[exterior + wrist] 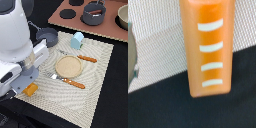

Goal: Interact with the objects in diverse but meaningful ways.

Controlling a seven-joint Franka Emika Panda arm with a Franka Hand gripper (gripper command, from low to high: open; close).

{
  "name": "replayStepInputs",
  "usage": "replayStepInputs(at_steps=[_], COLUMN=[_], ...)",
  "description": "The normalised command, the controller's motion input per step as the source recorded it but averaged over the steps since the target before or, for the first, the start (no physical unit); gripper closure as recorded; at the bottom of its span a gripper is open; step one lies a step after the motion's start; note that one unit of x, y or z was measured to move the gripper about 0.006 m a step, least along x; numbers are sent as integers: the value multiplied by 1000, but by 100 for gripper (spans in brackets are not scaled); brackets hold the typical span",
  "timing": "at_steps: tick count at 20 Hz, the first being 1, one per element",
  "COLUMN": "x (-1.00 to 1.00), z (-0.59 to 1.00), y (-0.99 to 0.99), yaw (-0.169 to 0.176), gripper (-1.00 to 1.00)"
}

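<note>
Arm (17,45) fills the exterior view's left, white housing low over the near-left corner of the striped placemat (100,75); gripper itself not clearly made out, fingertips not distinguishable in either view, so cannot tell how far it is open or closed.

Bread loaf (31,89) pokes out from under the arm at the mat's edge, partly on mat and partly on the black table (115,105); wrist view shows the same bread loaf (208,47) close up, orange with four pale curved ridges, lying across the mat-to-table boundary.

Pan (48,36) at the mat's far-left corner; blue carton (77,40) upright on the mat beside it; plate (68,65) mid-mat, between fork (80,57) and knife (67,80).

No readable writing or labels on any item.
</note>
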Motion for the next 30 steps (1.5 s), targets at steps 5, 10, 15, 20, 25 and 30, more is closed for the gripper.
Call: replayStepInputs(at_steps=[5,10,15,20,25,30], x=[-37,-74,-57,-18,0,181], z=[-489,-423,-160,-35,275,1000], y=[0,0,0,0,6,222], yaw=[49,45,41,34,37,49], gripper=[-100,100,100,100,100,100])
